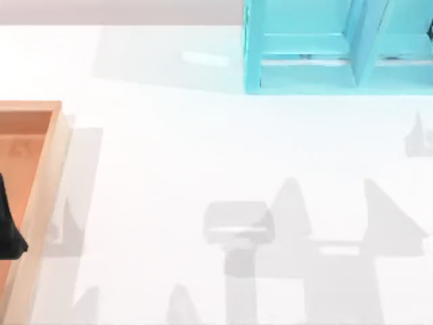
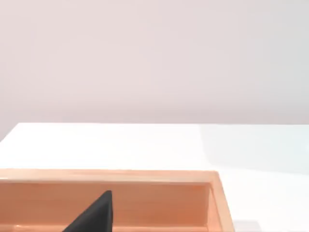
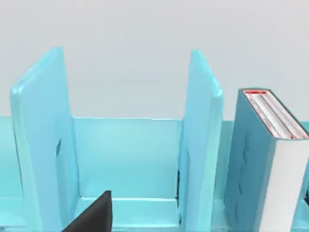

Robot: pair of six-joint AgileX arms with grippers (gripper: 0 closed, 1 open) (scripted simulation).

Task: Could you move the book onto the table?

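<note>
One book [image 3: 270, 159] stands upright in the cyan shelf unit [image 1: 325, 47] at the top view's upper right, long axis vertical, white spine facing the right wrist camera, off the table [image 1: 203, 149]. Left gripper [image 1: 8, 227] sits over the wooden tray [image 1: 40, 203] at lower left; whether either gripper's fingers are parted or closed cannot be told.

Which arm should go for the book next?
Right. Its wrist view faces the cyan shelf unit, where the book stands upright beyond a divider. The left pincer sits over the wooden tray, across the table.
</note>
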